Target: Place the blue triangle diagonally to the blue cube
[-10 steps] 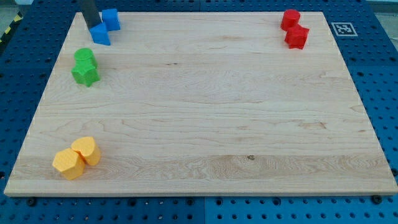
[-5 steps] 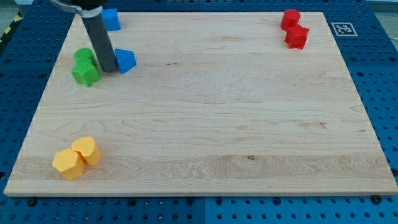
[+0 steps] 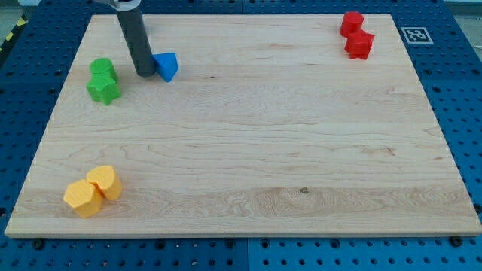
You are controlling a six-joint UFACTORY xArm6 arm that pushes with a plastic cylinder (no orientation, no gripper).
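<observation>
Triangle in blue (image 3: 167, 66) sits near the table's (image 3: 248, 150) upper left, touching the rod's tip (image 3: 144, 74) on the view's right. The blue cube is hidden behind the rod. No claw shows. Green blocks (image 3: 103, 80) lie left, orange (image 3: 93, 191) bottom-left, red (image 3: 356, 35) top-right.

Blue cube (image 3: 144, 20) almost wholly hidden behind rod (image 3: 138, 45); only a sliver showed at its right edge. Rod cut off by view's top. Triangle's (image 3: 166, 65) left side touching or hidden by rod: unclear.
</observation>
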